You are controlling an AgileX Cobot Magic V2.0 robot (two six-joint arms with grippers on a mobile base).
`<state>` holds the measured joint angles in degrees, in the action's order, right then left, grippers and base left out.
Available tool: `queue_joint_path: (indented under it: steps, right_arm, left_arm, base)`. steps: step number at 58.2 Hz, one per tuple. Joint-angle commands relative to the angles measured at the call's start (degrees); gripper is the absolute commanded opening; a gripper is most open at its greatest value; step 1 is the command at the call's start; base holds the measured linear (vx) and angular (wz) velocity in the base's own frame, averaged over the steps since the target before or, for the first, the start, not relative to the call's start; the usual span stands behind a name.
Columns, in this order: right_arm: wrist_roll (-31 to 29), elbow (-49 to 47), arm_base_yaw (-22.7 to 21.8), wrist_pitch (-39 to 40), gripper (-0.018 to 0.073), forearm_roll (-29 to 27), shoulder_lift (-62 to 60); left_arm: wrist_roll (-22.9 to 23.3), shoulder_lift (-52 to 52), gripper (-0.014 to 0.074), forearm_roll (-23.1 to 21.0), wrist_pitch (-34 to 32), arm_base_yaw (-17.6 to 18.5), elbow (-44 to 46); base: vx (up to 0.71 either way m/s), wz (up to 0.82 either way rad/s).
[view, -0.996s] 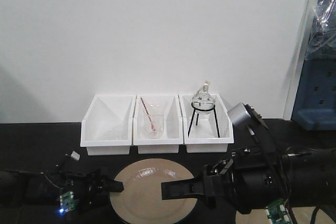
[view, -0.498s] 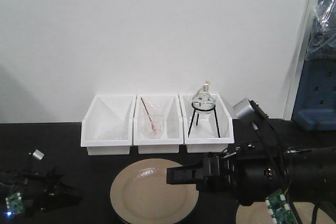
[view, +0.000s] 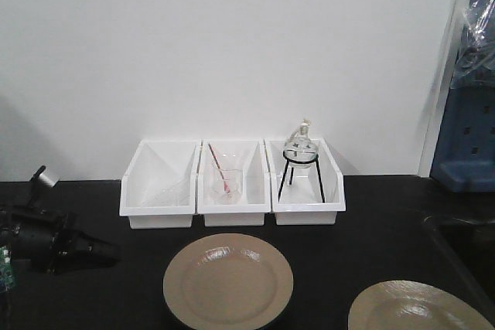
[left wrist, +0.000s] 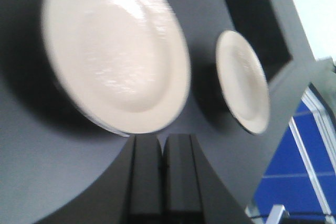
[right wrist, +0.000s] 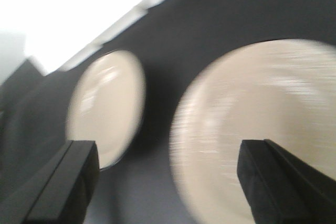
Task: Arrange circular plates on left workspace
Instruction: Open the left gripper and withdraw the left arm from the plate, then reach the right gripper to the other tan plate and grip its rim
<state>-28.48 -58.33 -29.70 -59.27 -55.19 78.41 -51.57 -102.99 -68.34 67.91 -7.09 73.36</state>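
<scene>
Three white bins (view: 232, 210) are set in a row, sides touching, backed against a white wall (view: 232, 44). The left bin (view: 158, 218) is placed at the row's end. In the middle bin (view: 233, 200) a clear glass beaker (view: 228, 188) is held upright, and a red rod (view: 216, 165) is leaned inside it. In the right bin (view: 308, 215) a round glass flask (view: 298, 146) is seated on a black tripod stand (view: 301, 177). At far right a blue unit (view: 468, 144) is noted, with crumpled clear plastic sheeting (view: 476, 28) seen above it. A recessed black sink basin (left wrist: 247, 9) is recorded.
</scene>
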Motion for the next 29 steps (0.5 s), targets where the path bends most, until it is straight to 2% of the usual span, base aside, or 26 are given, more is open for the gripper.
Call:
queue_joint_path:
  steps: [1,5,9,16,29]
  right_arm:
    - [-0.2,-1.8,-5.5,-1.5,0.0584,2.2,-1.5]
    - [-0.1,-1.6,-9.5,-1.5,0.0584,6.9,-1.5]
    - [1.0,-1.5,-10.8,-0.7,0.0584,9.0,-1.3]
    - [1.1,-1.5,-10.5,0.8,0.0584,8.2,0.7]
    - [-1.3,-1.5,-10.5,0.6,0.0584,7.1,9.1]
  left_arm:
    - [0.4,4.8,-0.0003,-3.0,1.6,2.0,1.3]
    - [0.4,6.2,-0.0003,-1.0,-0.1,4.1,0.9]
    - [-0.1,7.9,-0.0003,-1.0,-2.3,5.6,-1.4]
    - [-2.8,11.8,-0.0001,-1.4,-5.7,7.5,-9.3]
    - [-7.9,19.9,-0.0001,-5.7,-6.9,7.6,-23.4]
  base:
    - [0.00,0.00]
    - [0.00,0.00]
    - [0.00,0.00]
    - [0.00,0.00]
    - [0.00,0.00]
